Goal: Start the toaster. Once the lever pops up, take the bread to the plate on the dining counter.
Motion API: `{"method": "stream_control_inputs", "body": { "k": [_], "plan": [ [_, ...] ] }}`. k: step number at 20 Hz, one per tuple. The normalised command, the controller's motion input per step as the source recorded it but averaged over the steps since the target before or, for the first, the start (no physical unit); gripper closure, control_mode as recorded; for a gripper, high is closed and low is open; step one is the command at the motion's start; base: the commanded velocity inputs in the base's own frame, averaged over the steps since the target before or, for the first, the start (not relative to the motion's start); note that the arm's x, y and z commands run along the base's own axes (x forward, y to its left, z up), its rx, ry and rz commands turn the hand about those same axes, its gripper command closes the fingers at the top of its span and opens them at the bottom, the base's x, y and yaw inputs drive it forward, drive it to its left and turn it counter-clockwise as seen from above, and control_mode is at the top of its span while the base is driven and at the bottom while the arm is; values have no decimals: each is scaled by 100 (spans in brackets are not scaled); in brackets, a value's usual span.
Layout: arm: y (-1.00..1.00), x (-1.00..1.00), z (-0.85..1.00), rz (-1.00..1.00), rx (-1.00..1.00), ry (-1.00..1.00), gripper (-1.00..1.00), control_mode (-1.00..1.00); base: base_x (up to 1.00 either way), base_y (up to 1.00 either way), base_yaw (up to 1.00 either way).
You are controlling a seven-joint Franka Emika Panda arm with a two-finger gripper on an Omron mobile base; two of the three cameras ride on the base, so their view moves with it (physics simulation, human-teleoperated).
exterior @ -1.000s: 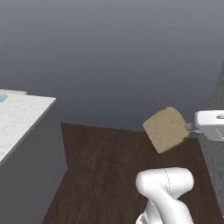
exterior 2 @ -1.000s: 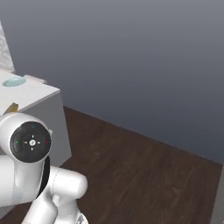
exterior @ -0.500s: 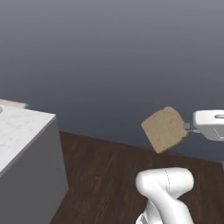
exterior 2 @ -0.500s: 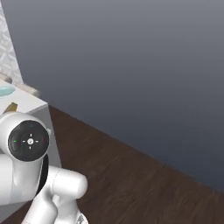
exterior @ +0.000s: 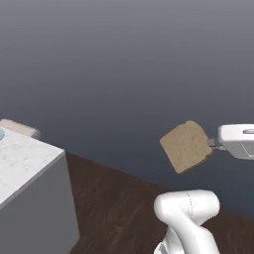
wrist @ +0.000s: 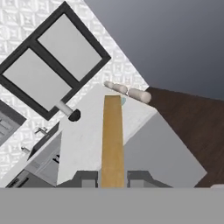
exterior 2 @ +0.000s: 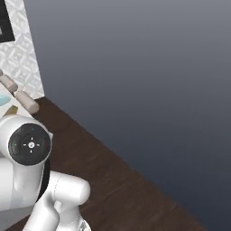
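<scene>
A glossy white arm (exterior: 186, 218) of rounded, tube-like segments is seen. A boxy white hand housing (exterior: 238, 141) with softened corners is seen at the right, ending in a thin grey stub. In the right base view, a white joint (exterior 2: 27, 149) is capped by a round black disc marked with small light dots and a tiny green spot.

The bread (exterior: 186, 147) in my claw (wrist: 112, 178) looked matt and porous, tan with a darker crust edge. The counter (exterior: 22, 163) had a smooth white marble top over plain matt grey sides, and the floor (exterior: 116, 208) was dark wood planking with a faint grain.
</scene>
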Motion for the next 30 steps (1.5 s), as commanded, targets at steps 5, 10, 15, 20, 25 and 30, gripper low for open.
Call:
{"method": "stream_control_inputs", "body": {
  "k": [5,10,15,20,25,30],
  "plan": [
    [0,0,0,0,0,0,100,100,100,-5,54],
    [0,0,0,0,0,0,100,100,100,-6,56],
    [0,0,0,0,0,0,100,100,100,-48,50],
    [0,0,0,0,0,0,100,100,91,-65,49],
    [0,0,0,0,0,0,100,100,100,-32,59],
    [0,0,0,0,0,0,100,100,96,-38,63]
  ]
}}
